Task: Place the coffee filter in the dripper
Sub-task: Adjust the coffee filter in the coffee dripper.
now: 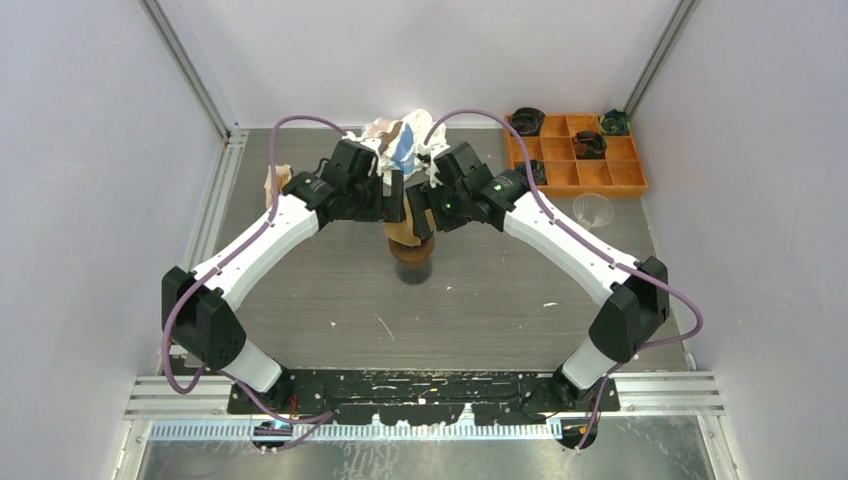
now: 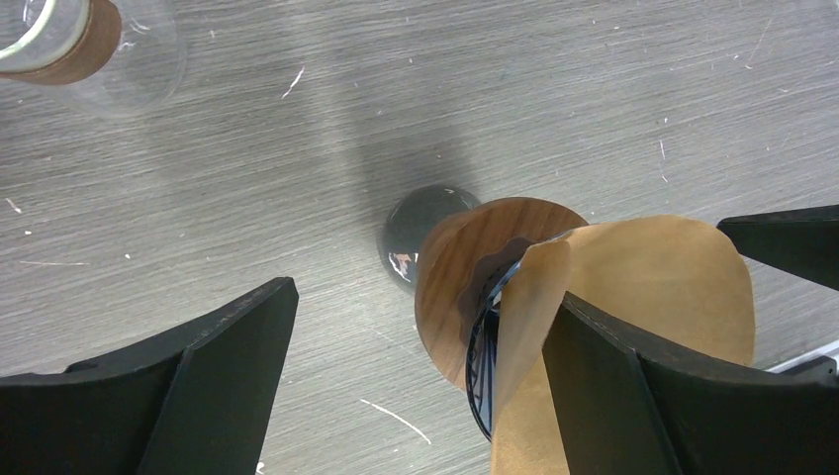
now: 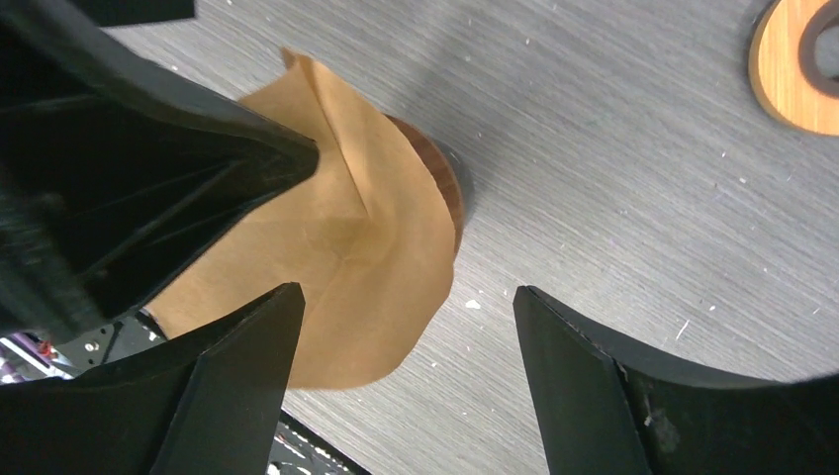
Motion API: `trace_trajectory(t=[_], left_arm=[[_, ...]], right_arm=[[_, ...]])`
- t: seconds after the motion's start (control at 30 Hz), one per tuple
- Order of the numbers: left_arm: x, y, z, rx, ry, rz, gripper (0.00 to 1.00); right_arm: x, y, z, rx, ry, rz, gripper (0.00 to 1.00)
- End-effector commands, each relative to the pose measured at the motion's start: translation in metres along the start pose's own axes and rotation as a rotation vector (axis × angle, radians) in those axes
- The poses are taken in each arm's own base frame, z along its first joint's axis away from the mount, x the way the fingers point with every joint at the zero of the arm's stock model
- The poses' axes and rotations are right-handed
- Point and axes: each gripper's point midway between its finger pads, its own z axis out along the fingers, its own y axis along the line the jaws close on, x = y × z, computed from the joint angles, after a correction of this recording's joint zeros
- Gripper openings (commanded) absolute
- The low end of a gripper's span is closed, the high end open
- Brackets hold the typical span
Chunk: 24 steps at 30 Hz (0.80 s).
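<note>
The dripper (image 1: 412,256) stands mid-table; it has a wooden collar (image 2: 465,287) over a dark round base. The brown paper coffee filter (image 1: 403,232) sits partly folded in its mouth, sticking up and leaning toward the left gripper. It shows in the left wrist view (image 2: 643,282) and the right wrist view (image 3: 356,247). My left gripper (image 2: 425,292) is open, above and behind the dripper, with its right finger (image 2: 633,386) against the filter. My right gripper (image 3: 408,289) is open just above the filter's edge, its left finger (image 3: 237,376) over the paper.
An orange compartment tray (image 1: 590,175) with dark parts is at the back right, with a clear glass cup (image 1: 593,208) in front of it. A crumpled cloth (image 1: 395,140) lies behind the grippers. A glass with a brown collar (image 2: 59,40) and a wooden ring (image 3: 796,64) lie nearby.
</note>
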Motion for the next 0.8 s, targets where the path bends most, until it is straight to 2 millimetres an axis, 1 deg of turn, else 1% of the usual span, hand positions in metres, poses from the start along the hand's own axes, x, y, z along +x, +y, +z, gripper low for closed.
trace_trajectory(t=[0.0, 0.23, 0.3, 0.5, 0.77], left_arm=[[-0.012, 0.0, -0.007, -0.008, -0.05, 0.02, 0.92], [-0.01, 0.006, -0.004, -0.038, -0.041, 0.023, 0.92], [-0.01, 0.008, -0.003, -0.045, -0.04, 0.024, 0.92], [-0.009, 0.008, -0.002, -0.048, -0.034, 0.025, 0.91], [-0.008, 0.002, -0.002, -0.015, -0.029, 0.025, 0.92]], right_arm=[[-0.005, -0.005, -0.005, 0.042, 0.006, -0.007, 0.84], [0.0, -0.016, -0.009, 0.1, 0.023, -0.027, 0.84], [0.002, -0.017, -0.008, 0.102, 0.032, -0.032, 0.84], [0.006, -0.015, -0.004, 0.09, 0.058, -0.038, 0.83], [0.0, -0.008, -0.002, 0.058, 0.042, -0.03, 0.83]])
